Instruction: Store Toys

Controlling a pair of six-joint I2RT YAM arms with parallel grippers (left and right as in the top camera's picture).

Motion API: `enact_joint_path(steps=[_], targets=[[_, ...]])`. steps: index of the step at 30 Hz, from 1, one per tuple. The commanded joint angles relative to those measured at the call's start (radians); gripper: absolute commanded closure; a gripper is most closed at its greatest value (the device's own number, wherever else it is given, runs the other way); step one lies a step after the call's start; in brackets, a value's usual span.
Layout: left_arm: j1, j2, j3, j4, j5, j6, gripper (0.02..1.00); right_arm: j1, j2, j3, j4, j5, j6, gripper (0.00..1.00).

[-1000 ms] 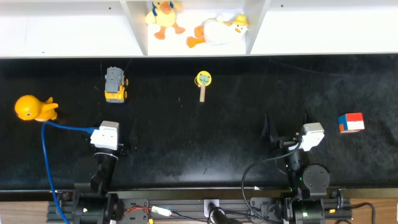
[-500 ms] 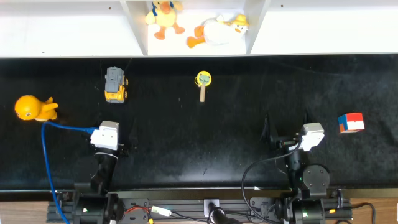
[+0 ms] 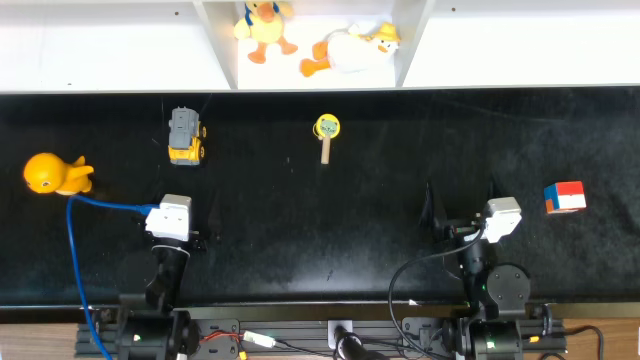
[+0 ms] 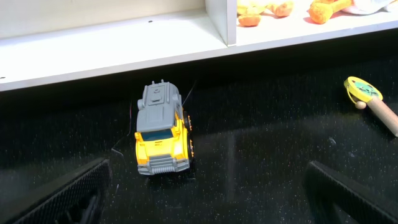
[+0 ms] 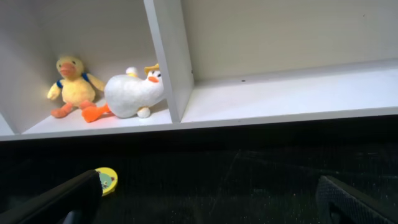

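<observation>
From above, we saw the black counter with a white shelf running along its far edge. In the shelf's middle compartment a yellow plush duck sat upright on the left and a white plush duck lay on its side just to the right. Four toys were on the counter, well apart from one another. An orange duck was at the far left, and a yellow and grey toy truck stood nearer the shelf on the left half. A round yellow rattle on a wooden stick lay near the middle, and a red, white and blue cube was at the right. The left gripper hung near the front edge, on the near side of the truck, with a blue cable trailing from its wrist. The right gripper hung near the front on the right half, left of the cube. In the left wrist view, we saw that gripper's fingers spread wide and holding nothing, with the truck on the counter beyond them, its front toward us, and the rattle off to the right. In the right wrist view, the fingers likewise stood wide apart and empty. Both plush ducks were in their compartment beyond, and the rattle's yellow disc peeked in beside one finger.
</observation>
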Motion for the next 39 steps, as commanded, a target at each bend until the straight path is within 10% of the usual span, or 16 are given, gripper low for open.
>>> enact_joint_path(steps=[1,12,27,31,39], targets=[[-0.001,-0.005,-0.003,-0.002,0.024,0.019,0.020,0.005,-0.008,-0.014,0.004,0.005,0.004,0.005],[0.000,0.001,0.127,-0.166,0.023,-0.126,0.020,0.005,-0.008,-0.014,0.004,0.005,0.004,0.005],[0.040,0.454,0.853,-0.883,-0.794,-0.383,0.023,0.005,-0.008,-0.014,0.004,0.005,0.004,0.007],[0.169,0.570,0.945,-0.892,-0.724,-0.381,0.025,0.005,-0.008,-0.014,0.004,0.005,0.004,0.005],[0.507,0.662,1.030,-0.820,-0.214,-0.234,0.023,0.005,-0.008,-0.014,0.004,0.005,0.004,0.007]])
